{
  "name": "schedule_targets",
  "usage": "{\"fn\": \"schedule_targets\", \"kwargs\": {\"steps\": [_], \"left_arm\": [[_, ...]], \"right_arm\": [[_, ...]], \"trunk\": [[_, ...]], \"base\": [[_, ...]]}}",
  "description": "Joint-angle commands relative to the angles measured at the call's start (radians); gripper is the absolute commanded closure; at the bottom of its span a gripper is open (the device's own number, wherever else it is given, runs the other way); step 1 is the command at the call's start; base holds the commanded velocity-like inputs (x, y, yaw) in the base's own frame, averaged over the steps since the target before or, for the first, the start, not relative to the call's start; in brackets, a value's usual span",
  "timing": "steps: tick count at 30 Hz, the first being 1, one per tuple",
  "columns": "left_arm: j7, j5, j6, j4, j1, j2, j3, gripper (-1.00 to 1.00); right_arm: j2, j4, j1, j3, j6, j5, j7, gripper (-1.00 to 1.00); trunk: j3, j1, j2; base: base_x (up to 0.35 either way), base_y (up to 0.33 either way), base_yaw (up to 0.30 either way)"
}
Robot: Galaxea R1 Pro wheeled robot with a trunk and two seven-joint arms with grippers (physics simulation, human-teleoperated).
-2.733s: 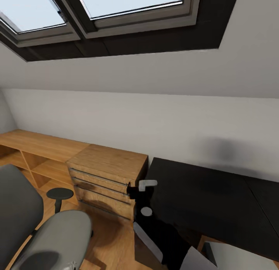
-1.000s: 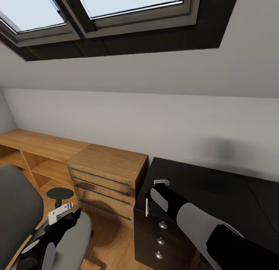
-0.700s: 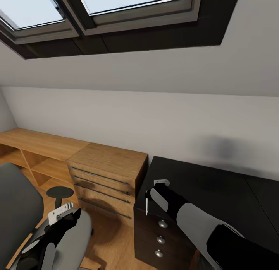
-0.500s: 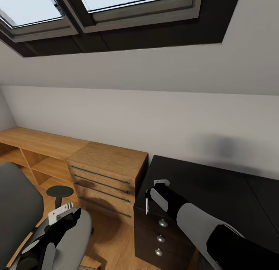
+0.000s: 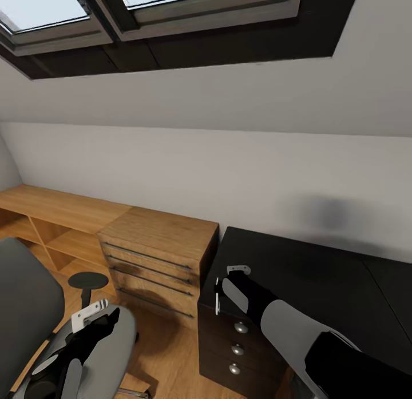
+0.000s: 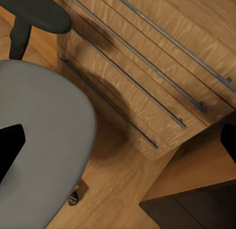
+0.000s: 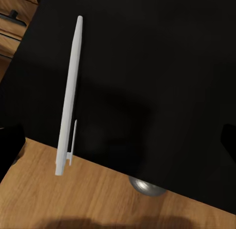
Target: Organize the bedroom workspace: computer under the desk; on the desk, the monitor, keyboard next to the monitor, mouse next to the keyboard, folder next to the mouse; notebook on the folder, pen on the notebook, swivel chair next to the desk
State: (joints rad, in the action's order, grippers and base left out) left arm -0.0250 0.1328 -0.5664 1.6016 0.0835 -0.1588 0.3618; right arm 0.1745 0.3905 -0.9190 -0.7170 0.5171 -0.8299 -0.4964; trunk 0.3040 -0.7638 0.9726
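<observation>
Head view: the right claw (image 5: 228,284) hangs over the near-left corner of the glossy black tabletop (image 5: 297,279), above its three-knob drawer unit (image 5: 237,347). The white pen (image 5: 217,303) lies at the tabletop's front edge with one end overhanging; in the right wrist view the pen (image 7: 69,101) rests flat, the claw's dark fingertips standing apart at the frame's edges. The left claw (image 5: 91,316) hovers over the swivel chair (image 5: 97,342) seat, its fingers apparently apart, though largely cut off in the left wrist view. The chair's back and base are cropped. A light-wood drawer chest (image 5: 157,262) stands just beside the tabletop's drawer unit.
</observation>
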Motion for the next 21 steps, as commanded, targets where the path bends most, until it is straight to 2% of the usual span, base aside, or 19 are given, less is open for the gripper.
{"fn": "schedule_targets", "kwargs": {"steps": [1, 7, 21], "left_arm": [[-0.003, 0.011, -0.006, 0.001, 0.001, -0.001, 0.002, -1.0], [-0.003, 0.011, -0.006, 0.001, 0.001, -0.001, 0.002, -1.0], [-0.003, 0.011, -0.005, 0.001, 0.001, -0.001, 0.002, -1.0]], "right_arm": [[0.0, 0.0, -0.001, -0.006, 0.003, -0.006, -0.007, -1.0], [0.0, -0.002, -0.001, -0.007, 0.0, -0.003, -0.001, -1.0], [0.0, -0.005, 0.0, -0.008, -0.002, -0.002, 0.006, -1.0]], "trunk": [[0.002, 0.0, 0.001], [0.002, 0.0, 0.001], [0.002, 0.0, 0.001]], "base": [[0.089, 0.074, 0.0], [0.152, 0.134, 0.0], [0.014, 0.026, 0.0]]}}
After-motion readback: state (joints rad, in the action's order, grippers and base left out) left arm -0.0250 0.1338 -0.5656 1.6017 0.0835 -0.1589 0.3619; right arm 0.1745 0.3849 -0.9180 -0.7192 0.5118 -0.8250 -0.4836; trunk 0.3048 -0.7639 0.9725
